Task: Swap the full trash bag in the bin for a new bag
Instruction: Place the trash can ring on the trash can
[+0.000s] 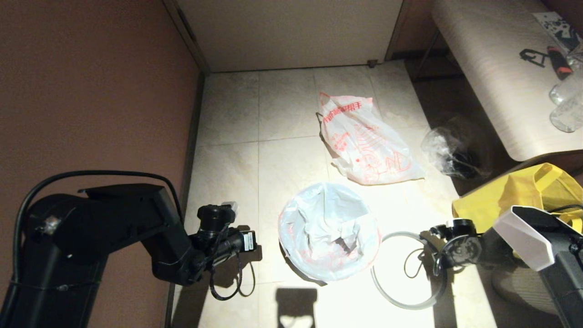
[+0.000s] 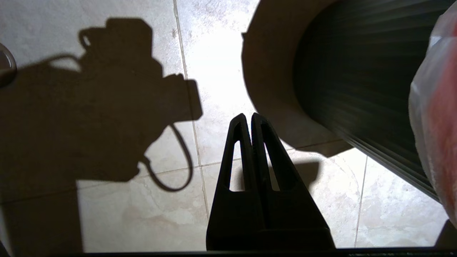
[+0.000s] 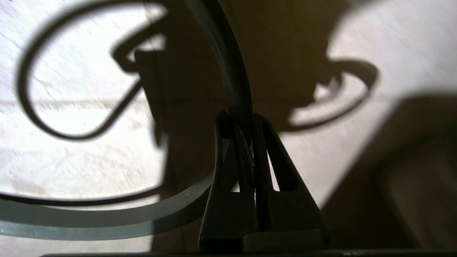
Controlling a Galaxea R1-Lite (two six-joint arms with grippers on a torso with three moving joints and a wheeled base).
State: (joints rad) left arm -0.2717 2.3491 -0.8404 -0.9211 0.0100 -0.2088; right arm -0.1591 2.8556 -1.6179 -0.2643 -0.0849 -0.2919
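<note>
Right gripper (image 3: 246, 119) clamped on the grey hoop rim (image 1: 401, 291), lying on the floor at 3 o'clock of the bin (image 2: 357, 89). Left gripper (image 2: 248, 119) pressed together, empty, at 9 o'clock. New bag (image 1: 329, 228) lining the bin, walls hidden from the head view. Full trash bag (image 1: 364, 141) at 12 o'clock; yellow tote (image 1: 524, 193) cut off behind the right arm.

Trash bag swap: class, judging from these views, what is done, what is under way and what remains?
Done: the full trash bag lies on the floor behind the bin, and the new bag lines it. Under way: the right gripper is shut on the grey hoop beside the bin. Left: seating the hoop over the bag. The left gripper is shut, empty.
</note>
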